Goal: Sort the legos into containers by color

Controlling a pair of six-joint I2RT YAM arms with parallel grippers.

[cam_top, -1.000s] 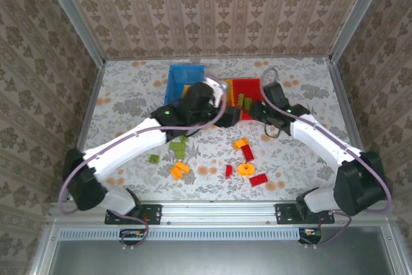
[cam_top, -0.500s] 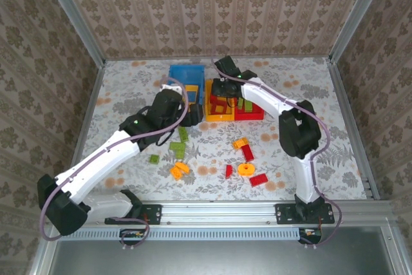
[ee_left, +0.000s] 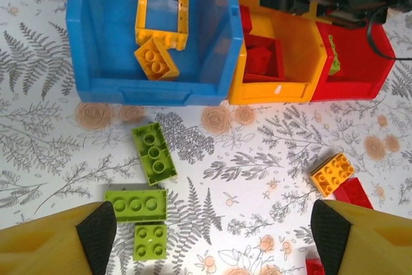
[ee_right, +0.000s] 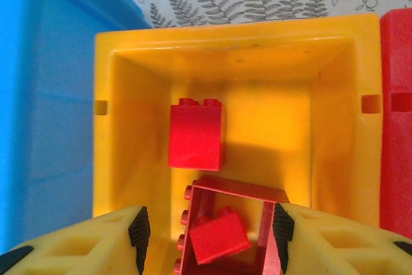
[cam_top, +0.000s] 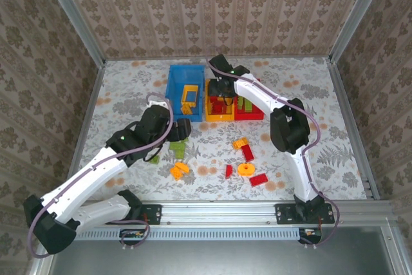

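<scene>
Three containers stand in a row at the back: a blue bin with a yellow frame and a yellow brick, a yellow bin with a red brick and a red frame, and a red bin with a green piece. My right gripper hangs open inside the yellow bin, its jaws either side of the red frame. My left gripper is open over the table, with three green legos just ahead of it to the left.
Loose legos lie on the flowered table: green ones, orange ones, an orange disc, and red pieces at the near right. An orange brick sits by my left gripper's right finger.
My left arm has drawn back from the blue bin toward the near left. My right arm has swung from the right side to over the yellow bin and stayed there.
</scene>
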